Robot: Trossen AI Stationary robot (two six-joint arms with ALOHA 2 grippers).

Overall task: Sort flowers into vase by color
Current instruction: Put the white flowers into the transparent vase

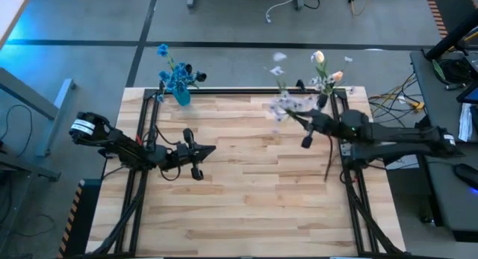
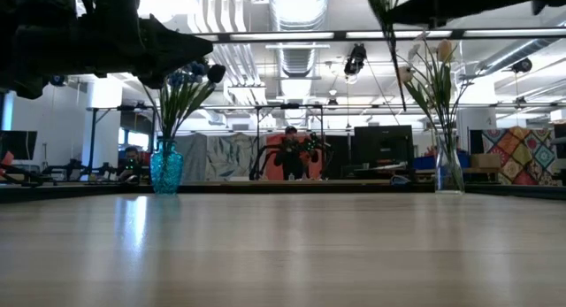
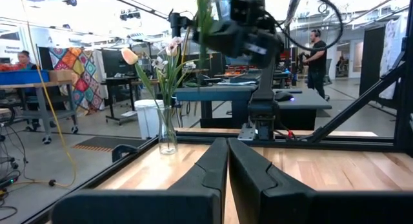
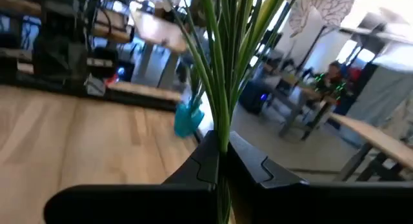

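A sprig with pale white-lilac blossoms [image 1: 284,106] and a long green stem is held above the table's far right part by my right gripper [image 1: 305,130], which is shut on it. A blue vase [image 1: 181,95] holding blue flowers [image 1: 177,75] stands at the far left edge. A clear vase [image 2: 448,170] with peach-yellow tulip buds [image 1: 320,59] stands at the far right edge. My left gripper [image 1: 209,149] hovers shut over the left middle of the table, touching nothing. My right gripper pinches the sprig's bunched green stalks [image 4: 222,137] between its two fingers, which lie across the stem. The sprig is lifted clear of the table. Its blossoms point toward the far edge and its bare stem end [image 1: 326,175] [image 2: 395,59] trails toward the near edge, slanting down below the gripper.
A black metal frame [image 1: 246,89] runs along the table's far edge and down both sides. The wooden tabletop [image 1: 246,207] between and in front of the arms is bare. Beyond the table lie desks, cables and a person [image 2: 291,152].
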